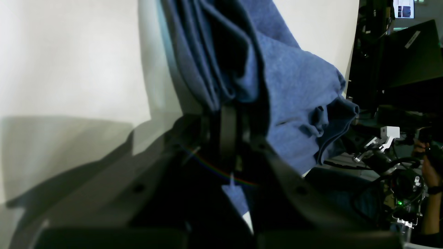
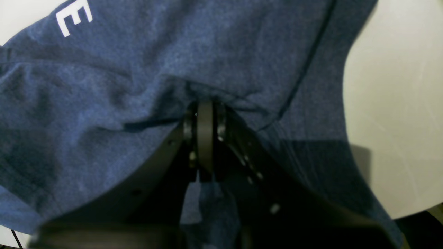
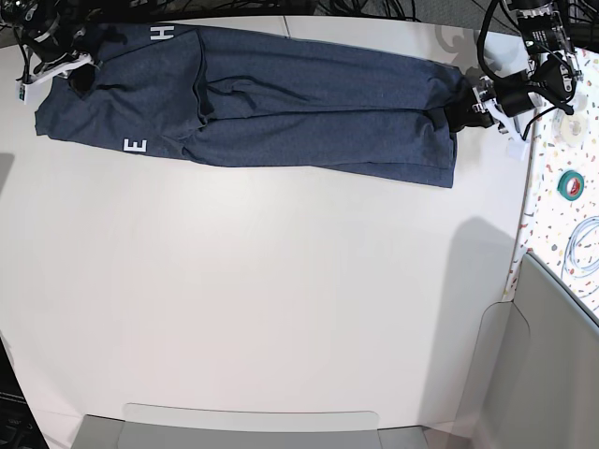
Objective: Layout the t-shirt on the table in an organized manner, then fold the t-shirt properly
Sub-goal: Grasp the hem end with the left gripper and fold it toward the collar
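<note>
The dark navy t-shirt lies stretched in a long folded band across the far part of the white table. White letters "H" and "E" show near its left end. My right gripper is at that left end, and in the right wrist view it is shut on the t-shirt, well below and to the right of a white "E". My left gripper is at the shirt's right end. In the left wrist view it is shut on bunched folds of the t-shirt above the table.
A confetti-speckled strip runs along the table's right side with a green tape roll and a coiled cable. A grey tray sits at the front edge. Dark equipment and a person's hand lie beyond the table edge.
</note>
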Robot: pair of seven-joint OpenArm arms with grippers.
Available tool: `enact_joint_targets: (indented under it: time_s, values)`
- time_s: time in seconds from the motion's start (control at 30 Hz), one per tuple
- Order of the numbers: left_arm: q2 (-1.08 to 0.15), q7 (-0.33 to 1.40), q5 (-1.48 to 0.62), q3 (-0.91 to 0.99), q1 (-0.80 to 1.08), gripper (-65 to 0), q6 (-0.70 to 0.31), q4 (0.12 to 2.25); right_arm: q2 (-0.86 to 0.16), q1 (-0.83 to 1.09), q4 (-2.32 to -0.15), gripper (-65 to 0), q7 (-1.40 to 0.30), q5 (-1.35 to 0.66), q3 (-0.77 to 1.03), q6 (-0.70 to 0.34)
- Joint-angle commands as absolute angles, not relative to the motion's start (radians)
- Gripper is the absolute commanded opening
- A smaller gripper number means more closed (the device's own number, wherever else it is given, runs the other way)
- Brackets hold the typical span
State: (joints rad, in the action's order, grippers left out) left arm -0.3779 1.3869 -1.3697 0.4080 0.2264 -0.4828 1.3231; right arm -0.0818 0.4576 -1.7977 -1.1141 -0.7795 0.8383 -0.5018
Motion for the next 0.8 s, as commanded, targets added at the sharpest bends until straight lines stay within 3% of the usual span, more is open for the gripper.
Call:
enact_joint_targets:
  time_s: [0.0, 0.47, 0.77]
  values:
    - [-0.387, 1.396, -1.376, 0.414, 0.228, -64.2, -0.476, 1.33, -0.094, 0.447, -1.816, -65.0, -1.096, -0.791, 0.843, -0.509]
    - [-0.341, 1.396, -1.377, 0.409, 0.275, -65.0, -0.478, 1.773, -0.099, 0.392, -1.946, -65.0, -1.096, -0.877, 0.851, -0.509]
    - [-0.263, 1.396, -1.377, 0.291, 0.272, -65.0, -0.476, 1.816, -0.128, 0.406, -1.988, -65.0, -1.096, -0.877, 0.871, -0.509]
